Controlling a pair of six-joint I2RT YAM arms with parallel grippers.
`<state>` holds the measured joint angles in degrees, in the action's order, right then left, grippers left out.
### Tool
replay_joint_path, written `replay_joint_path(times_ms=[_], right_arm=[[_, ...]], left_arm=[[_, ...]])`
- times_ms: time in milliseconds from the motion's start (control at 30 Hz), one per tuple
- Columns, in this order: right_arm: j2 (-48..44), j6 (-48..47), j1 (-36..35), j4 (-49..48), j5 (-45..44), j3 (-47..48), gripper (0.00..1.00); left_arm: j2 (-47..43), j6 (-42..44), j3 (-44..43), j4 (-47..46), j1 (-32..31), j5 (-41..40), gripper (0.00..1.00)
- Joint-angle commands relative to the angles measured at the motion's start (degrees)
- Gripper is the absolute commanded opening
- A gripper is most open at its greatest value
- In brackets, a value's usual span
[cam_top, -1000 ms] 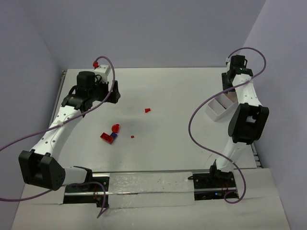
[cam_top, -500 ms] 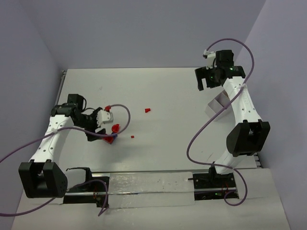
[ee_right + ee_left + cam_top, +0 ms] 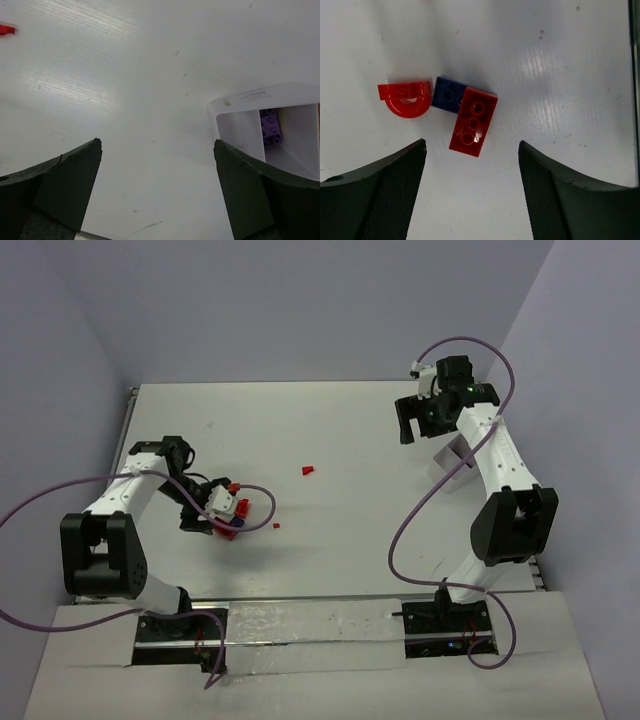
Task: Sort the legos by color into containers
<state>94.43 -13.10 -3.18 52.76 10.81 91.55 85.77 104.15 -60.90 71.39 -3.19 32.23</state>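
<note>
Left jaws gaping wide, flanking red rectangular plastic brick [image 3: 473,128] touching dark-blue plastic brick [image 3: 449,94], frame centre. Right jaws gaping wide; white translucent plastic tub [image 3: 235,125], frame right, holding purple plastic brick [image 3: 270,128].

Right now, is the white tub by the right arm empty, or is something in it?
Not empty. In the right wrist view a purple lego lies inside the container; part of the container is out of frame.

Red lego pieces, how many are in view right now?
4: a red arch-shaped lego and a red rectangular brick clustered at table left, a tiny red bit just right of them, and a small red piece mid-table. The white plastic tub may hide more.
</note>
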Motion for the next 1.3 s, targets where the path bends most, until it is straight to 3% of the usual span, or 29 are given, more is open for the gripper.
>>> replay_joint_path(times_ms=[0, 467, 733, 1033, 1133, 1200, 1233, 1267], right_arm=[[-1.5, 0.2, 0.2, 0.4, 1.0, 0.4, 1.0], [-0.2, 0.4, 0.3, 0.9, 1.2, 0.7, 1.0], [0.2, 0.3, 0.2, 1.3, 1.1, 1.3, 1.0], [0.3, 0.6, 0.2, 1.4, 2.5, 1.3, 1.0], [-0.2, 1.8, 0.2, 1.7, 8.1, 1.0, 1.0], [-1.5, 4.7, 0.1, 0.3, 16.0, -1.2, 1.0], [-1.6, 6.3, 0.1, 0.1, 16.8, -2.7, 1.0], [-2.7, 9.1, -0.3, -1.7, 23.9, -5.5, 1.0]], left_arm=[[0.9, 4.1, 0.1, -2.8, -1.7, 0.1, 0.8], [1.4, -0.4, 7.2, -13.6, -7.3, -3.7, 0.7], [2.2, -0.5, 10.0, -16.5, -8.0, -5.7, 0.58], [2.3, -1.1, 10.4, -18.0, -8.1, -7.0, 0.3], [1.1, -3.3, 9.3, -18.1, -8.5, -5.7, 0.18], [-0.7, -8.9, 6.0, -17.7, -9.2, -1.8, 0.01], [-1.5, -9.3, 5.5, -17.5, -9.6, -1.3, 0.0], [-3.2, -12.9, 1.2, -16.2, -10.0, 2.6, 0.0]])
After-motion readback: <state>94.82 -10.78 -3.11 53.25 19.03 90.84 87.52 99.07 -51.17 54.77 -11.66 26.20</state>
